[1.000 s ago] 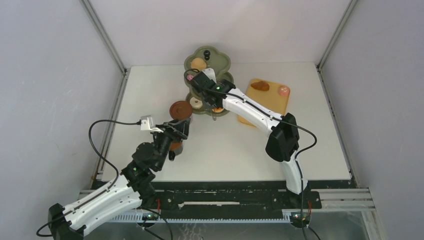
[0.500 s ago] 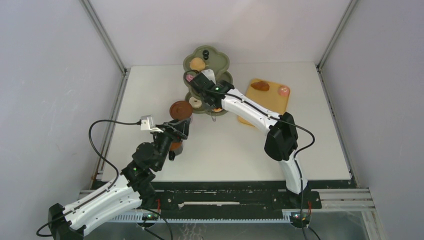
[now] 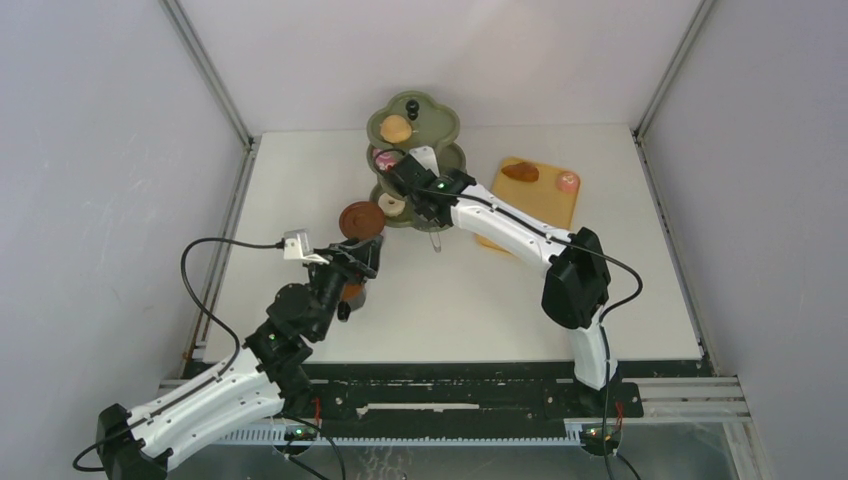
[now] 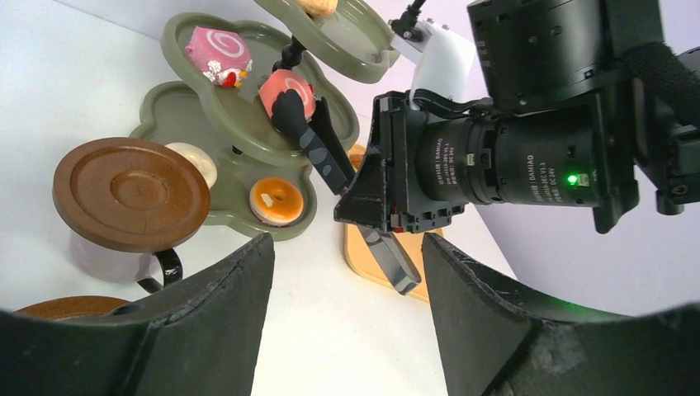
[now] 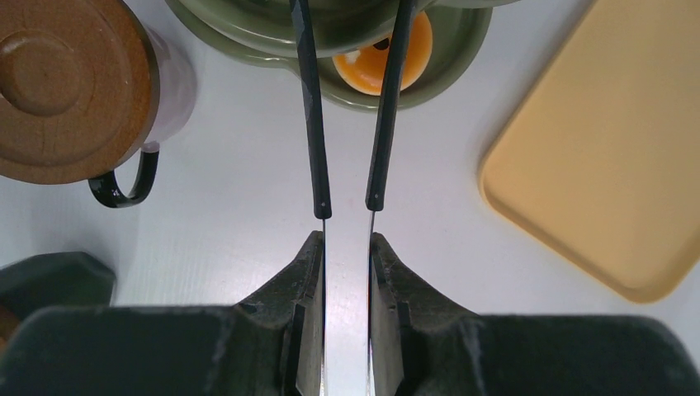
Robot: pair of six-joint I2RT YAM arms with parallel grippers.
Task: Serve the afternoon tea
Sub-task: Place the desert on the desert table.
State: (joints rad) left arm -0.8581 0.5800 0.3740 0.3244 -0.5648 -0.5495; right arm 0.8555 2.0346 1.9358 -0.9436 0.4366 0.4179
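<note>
Left end effector (image 4: 340,276) stays spread and empty beside the saucer-covered cup (image 4: 95,256). Right end effector (image 5: 345,241), pinching the black tongs (image 5: 314,124), has drawn back. The tong tips sit at a pink swirl cake (image 4: 285,89) on the stand (image 4: 248,136), middle tier, so placement appears nearly complete.

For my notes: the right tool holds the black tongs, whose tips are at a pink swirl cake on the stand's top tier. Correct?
No. That cake lies on the green stand's middle tier, not the top one; the left wrist view shows it.
</note>
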